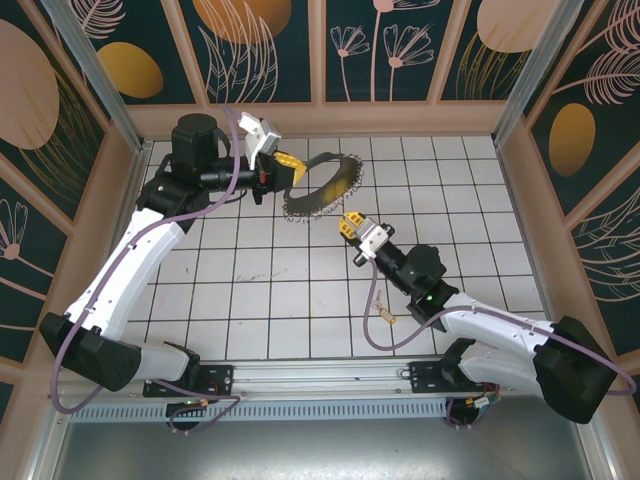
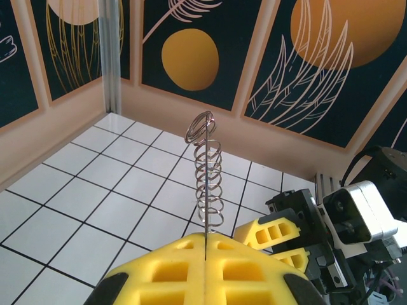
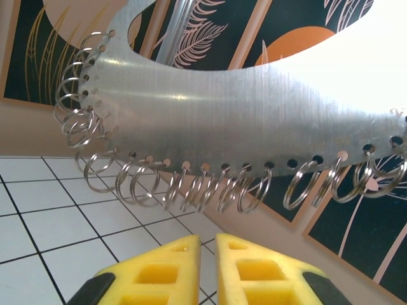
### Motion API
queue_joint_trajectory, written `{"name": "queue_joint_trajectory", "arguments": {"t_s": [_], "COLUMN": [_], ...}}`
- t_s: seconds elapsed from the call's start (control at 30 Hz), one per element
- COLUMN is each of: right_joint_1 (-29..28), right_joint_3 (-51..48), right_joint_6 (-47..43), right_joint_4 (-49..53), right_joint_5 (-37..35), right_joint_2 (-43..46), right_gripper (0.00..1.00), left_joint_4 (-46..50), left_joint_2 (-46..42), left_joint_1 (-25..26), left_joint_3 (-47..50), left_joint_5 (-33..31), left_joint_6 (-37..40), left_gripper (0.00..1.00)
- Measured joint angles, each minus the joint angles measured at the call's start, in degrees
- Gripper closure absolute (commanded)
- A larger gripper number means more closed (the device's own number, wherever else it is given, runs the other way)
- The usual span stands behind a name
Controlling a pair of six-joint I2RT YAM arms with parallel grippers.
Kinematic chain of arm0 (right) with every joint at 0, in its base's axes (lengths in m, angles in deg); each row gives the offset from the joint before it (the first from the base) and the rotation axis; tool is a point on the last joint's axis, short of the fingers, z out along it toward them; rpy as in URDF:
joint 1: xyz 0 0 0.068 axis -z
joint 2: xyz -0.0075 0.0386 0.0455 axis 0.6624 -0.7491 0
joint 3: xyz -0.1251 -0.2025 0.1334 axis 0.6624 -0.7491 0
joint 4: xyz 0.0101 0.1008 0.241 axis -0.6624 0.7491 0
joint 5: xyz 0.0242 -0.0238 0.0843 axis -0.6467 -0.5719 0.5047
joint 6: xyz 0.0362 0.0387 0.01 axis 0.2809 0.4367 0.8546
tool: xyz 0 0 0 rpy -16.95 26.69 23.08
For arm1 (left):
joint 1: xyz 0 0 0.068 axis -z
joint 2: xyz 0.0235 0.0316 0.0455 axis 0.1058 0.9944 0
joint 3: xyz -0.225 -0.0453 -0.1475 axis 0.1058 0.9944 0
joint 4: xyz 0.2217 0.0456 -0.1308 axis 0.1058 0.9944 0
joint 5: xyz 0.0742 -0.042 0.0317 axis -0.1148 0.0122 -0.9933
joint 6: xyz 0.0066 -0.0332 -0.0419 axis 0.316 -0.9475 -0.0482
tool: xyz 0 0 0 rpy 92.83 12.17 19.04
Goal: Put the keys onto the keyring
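**Item 1, keyring (image 1: 345, 172).** It hung above the table (image 1: 250, 290) at about 12 o'clock from the table's centre in the top view, clamped at its 9 o'clock side.
- Left wrist view: the band stood edge-on as a thin dark line, so its width was hidden. The small rings (image 2: 208, 171) stacked up along it toward 12 o'clock.
- Right wrist view: a brushed grey band (image 3: 241, 121) with rings hanging from holes along its lower edge. It was cut off by the frame at 3 o'clock and washed out by glare at 1 o'clock.

**Item 2, left gripper (image 1: 283, 165).** The yellow fingers were pressed together on the band, gripping the keyring (image 2: 205, 244).

**Item 3, right gripper (image 1: 349, 224).** It sat just below the hoop's fringed edge, at 5 o'clock from it. The fingers were nearly together with a narrow slit between them and nothing visible in it (image 3: 208, 248). It also showed at 4 o'clock in the left wrist view (image 2: 275, 244).

**Item 4, key (image 1: 387, 317).** It lay on the table at 5 o'clock from the right gripper, well apart from the ring. The tag was tan; the blade was too small to make out.

**Item 5, wall panels (image 1: 260, 45).** Dark panels with orange discs and pale plant outlines.
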State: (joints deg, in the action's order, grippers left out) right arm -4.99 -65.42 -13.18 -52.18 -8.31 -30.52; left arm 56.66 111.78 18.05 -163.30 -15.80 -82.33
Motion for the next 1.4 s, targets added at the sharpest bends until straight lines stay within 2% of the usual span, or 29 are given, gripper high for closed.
{"name": "queue_joint_trajectory", "arguments": {"t_s": [0.87,1.4], "right_joint_1": [0.42,3.32], "right_joint_3": [2.40,1.05], "right_joint_6": [-0.04,0.07], "right_joint_4": [-4.48,-3.21], "right_joint_5": [-1.84,-1.86], "right_joint_2": [-4.98,0.28], "right_gripper": [0.82,0.84], "left_joint_4": [0.17,1.73], "left_joint_2": [0.02,0.02], "left_joint_1": [0.00,0.00], "left_joint_3": [-0.48,-0.57], "left_joint_5": [-0.02,-0.02], "left_joint_6": [-0.04,0.00], "left_gripper": [1.00,1.00]}}
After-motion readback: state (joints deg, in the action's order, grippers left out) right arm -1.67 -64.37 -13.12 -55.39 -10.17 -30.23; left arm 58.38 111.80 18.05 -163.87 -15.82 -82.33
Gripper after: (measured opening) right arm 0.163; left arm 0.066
